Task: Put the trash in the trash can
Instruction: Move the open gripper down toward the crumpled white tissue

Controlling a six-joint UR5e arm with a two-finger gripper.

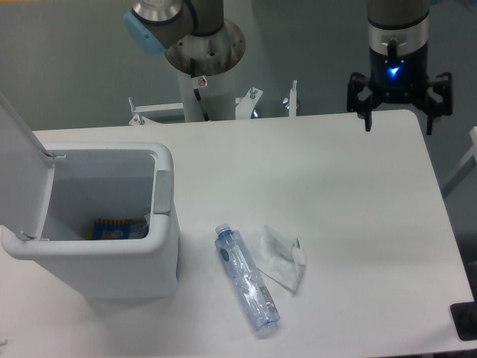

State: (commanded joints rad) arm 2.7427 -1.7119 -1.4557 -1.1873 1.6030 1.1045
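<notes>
Still loose on the table just beside the open-lidded trash can [112,253]: bottle [247,278] and wrapper [282,257], touching, so liable to roll or drag together under the wide-open, empty gripper [398,119], well apart.

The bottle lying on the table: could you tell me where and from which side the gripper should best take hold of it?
Probably from straight above, at mid-body. The bottle lies flat, its cap toward the trash can, so the open gripper should close across its narrow width. The wrapper lies close on one side, so that finger needs care.
</notes>
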